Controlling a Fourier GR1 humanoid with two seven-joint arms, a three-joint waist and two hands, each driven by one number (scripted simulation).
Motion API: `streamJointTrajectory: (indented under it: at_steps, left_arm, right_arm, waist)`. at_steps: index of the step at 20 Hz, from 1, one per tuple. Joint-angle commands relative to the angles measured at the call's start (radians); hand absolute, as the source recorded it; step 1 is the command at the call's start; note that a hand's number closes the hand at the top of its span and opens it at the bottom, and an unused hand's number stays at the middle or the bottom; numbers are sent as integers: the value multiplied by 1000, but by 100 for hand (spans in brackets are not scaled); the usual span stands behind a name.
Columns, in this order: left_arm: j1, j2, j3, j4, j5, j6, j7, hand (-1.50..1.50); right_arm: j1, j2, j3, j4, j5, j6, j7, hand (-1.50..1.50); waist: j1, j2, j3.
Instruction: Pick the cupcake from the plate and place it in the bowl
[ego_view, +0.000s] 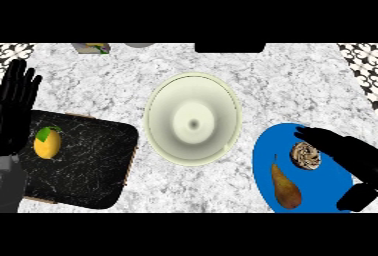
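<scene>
A pale marbled desk (295, 85) carries a black tray (81, 165) with a lemon (47, 143), a cream bowl (193, 118) and a blue plate (266, 155). On the plate lie a pear (284, 184) and the cupcake (306, 155), the right hand (343, 150) touching it with fingers relaxed. The left hand (18, 102) rests spread at the left edge.

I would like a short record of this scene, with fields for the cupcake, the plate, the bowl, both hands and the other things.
cupcake: on the blue plate, beside the right robot hand
plate: at the right, also holds a pear
bowl: centre of counter, holds nothing
right robot hand: over the plate, fingers beside the cupcake, not closed on it
left robot hand: open, resting at the left edge
tray: dark, at the left, holds a lemon
</scene>
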Motion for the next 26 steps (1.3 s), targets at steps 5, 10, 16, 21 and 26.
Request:
streamJointTrajectory:
  at_steps: [5,10,16,21,26]
  left_arm:
    - [2,-27,-2,-87,-33,8,65,0]
    - [8,-61,-1,-9,-61,0,-8,0]
    - [29,-65,-2,-107,-66,-4,72,0]
    - [-41,-50,34,-12,-52,-30,51,0]
    - [-16,-36,61,30,-40,-69,1,0]
  right_arm:
    - [-5,83,13,147,131,-103,-76,-150]
    - [22,108,30,149,181,-96,-62,-150]
    - [-110,161,-10,339,232,-119,-47,-150]
    - [-153,171,-14,441,275,-212,-136,150]
    - [-217,150,-69,436,233,-195,-195,150]
  waist:
    - [1,0,0]
    - [-2,0,0]
    - [4,0,0]
    - [2,1,0]
    - [4,1,0]
